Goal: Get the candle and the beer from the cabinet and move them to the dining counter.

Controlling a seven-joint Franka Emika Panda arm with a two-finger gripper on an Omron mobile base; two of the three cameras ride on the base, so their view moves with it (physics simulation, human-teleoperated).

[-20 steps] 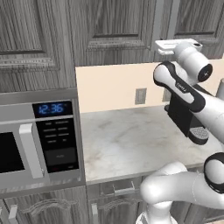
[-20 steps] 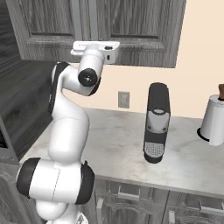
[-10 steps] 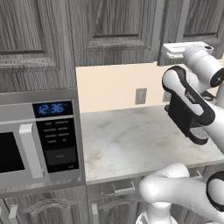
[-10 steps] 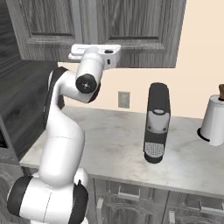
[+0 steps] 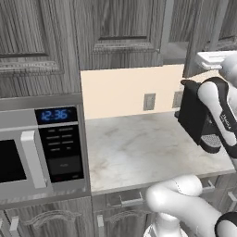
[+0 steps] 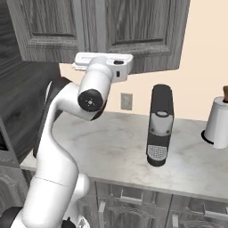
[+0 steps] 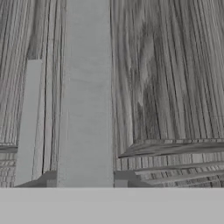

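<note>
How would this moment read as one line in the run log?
phase: opening dark grey wood-grain wall cabinet | claw: shut on silver bar handle | door: ajar | candle, beer: not yet fetched

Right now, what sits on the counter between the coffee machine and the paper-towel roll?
Nothing: in the right base view, bare marble counter runs from the coffee machine to the paper-towel roll.

arm raised high, gripper (image 7: 85,186) closed

The barely open cabinet (image 6: 133,31) door still partly bars the shelf; coffee machine (image 6: 159,124) crowds the counter (image 6: 111,151).
</note>
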